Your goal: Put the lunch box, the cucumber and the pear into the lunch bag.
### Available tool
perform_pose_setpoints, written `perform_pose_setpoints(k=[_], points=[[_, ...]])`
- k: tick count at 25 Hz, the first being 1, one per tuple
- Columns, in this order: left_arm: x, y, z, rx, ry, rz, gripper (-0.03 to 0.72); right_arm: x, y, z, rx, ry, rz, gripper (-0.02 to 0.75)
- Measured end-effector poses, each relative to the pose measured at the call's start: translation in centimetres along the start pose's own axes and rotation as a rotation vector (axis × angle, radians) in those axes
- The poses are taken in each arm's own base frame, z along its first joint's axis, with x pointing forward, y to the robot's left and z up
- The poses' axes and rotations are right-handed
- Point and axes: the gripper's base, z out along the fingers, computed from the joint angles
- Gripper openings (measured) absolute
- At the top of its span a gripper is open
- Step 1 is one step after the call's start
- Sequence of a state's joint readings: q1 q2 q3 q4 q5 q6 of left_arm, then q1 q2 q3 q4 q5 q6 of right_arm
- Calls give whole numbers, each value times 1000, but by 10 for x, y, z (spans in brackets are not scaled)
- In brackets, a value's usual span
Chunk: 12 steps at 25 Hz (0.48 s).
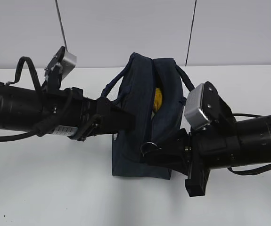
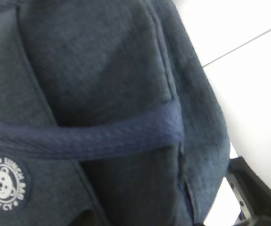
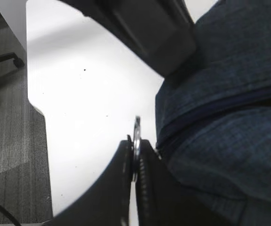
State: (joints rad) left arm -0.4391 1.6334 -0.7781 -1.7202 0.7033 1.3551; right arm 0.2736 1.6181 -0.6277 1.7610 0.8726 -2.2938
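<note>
Exterior view: from the left of the frame, the left gripper (image 1: 126,123) pressed against the side of the lunch bag (image 1: 140,155), and whether its jaws were spread could not be told. The dark navy fabric bag stood upright at the centre of the white table (image 1: 45,188), its top gaping, with the yellow pear (image 1: 158,100) showing inside the opening. At lower right, the right gripper (image 3: 136,160) had its fingers pressed together, pinching the zipper's metal ring pull (image 3: 136,134).
</note>
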Motion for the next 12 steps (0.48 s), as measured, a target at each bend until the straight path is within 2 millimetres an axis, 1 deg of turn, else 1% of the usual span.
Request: perform_pose_setpoints(k=[4,12], points=[[2,-1,0,16,20,18,409,-5,1,-3,13,-17,1,6],[7,0,0,5,76,85,414,-15,4,-10,34,-44,-6,6]])
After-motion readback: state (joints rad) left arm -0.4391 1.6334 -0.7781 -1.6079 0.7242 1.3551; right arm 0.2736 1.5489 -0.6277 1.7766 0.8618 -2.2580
